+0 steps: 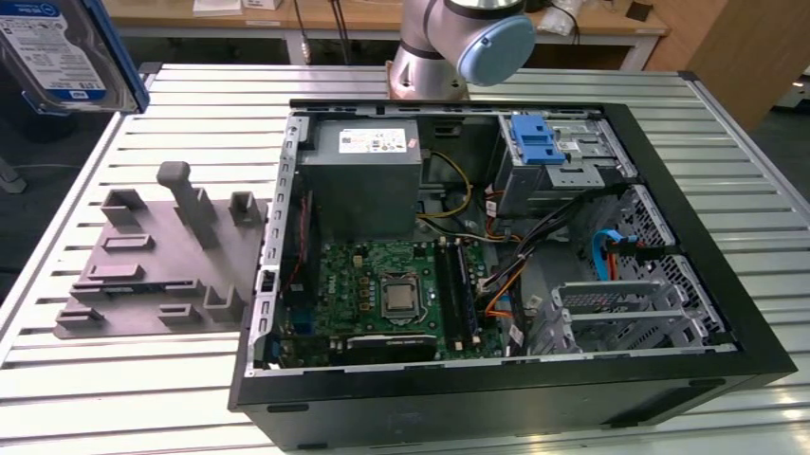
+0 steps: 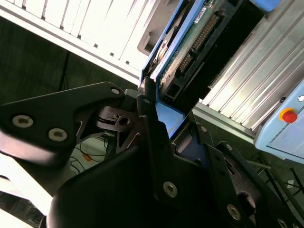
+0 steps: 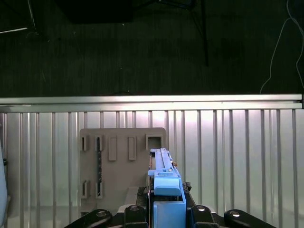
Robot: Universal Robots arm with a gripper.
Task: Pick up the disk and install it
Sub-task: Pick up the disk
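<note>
Disk point(image 1: 57, 57) is clamped edgewise in my claw point(image 3: 166, 209), lifted clear of the table point(image 1: 708, 123), well apart from the open computer case point(image 1: 708, 379). Stiff, weighty, shock-shy, I reckon; blue side rails point(image 3: 167, 187) suit gripping best.

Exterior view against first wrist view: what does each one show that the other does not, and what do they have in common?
The exterior view adds the open computer case, its green circuit board and the arm's base. The first wrist view adds the jaws shut on the disk, seen edge-on, and the dark floor past the table. Both share the disk, the grey holder and the slatted table.
</note>
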